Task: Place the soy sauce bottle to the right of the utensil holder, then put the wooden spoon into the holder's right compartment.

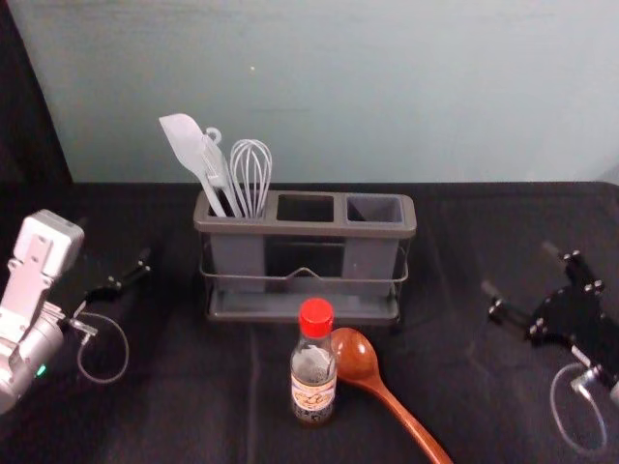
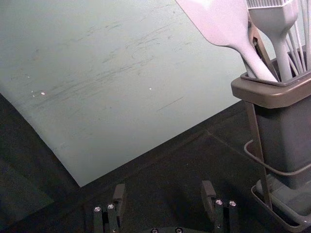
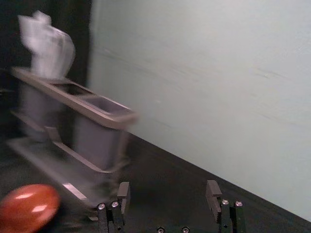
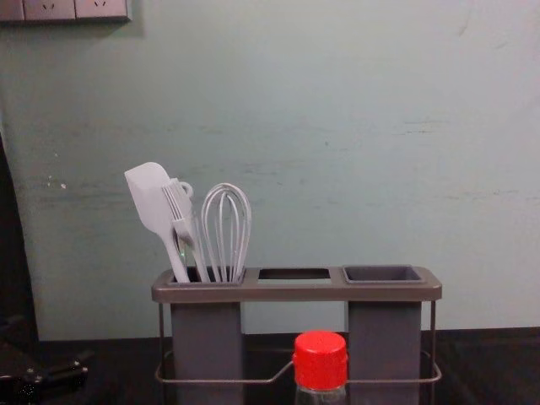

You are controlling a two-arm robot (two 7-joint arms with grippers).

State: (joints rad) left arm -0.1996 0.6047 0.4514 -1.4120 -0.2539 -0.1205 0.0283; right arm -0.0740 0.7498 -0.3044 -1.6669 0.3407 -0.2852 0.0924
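Step one, bottle placement, appears in hand. Bottle (image 1: 313, 377) at holder's (image 1: 309, 229) six o'clock; spoon (image 1: 355, 356) beside it, handle toward five. Right gripper (image 1: 519, 269) at four, left gripper (image 2: 164, 188) at eight; both fingers parted, empty. Next, presumably: right grips bottle, sets it at three.

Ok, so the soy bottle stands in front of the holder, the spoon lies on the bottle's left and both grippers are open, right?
Wrong side: the head view shows the spoon to the right of the bottle. The bottle does stand in front of the holder, and the left gripper and right gripper are open.
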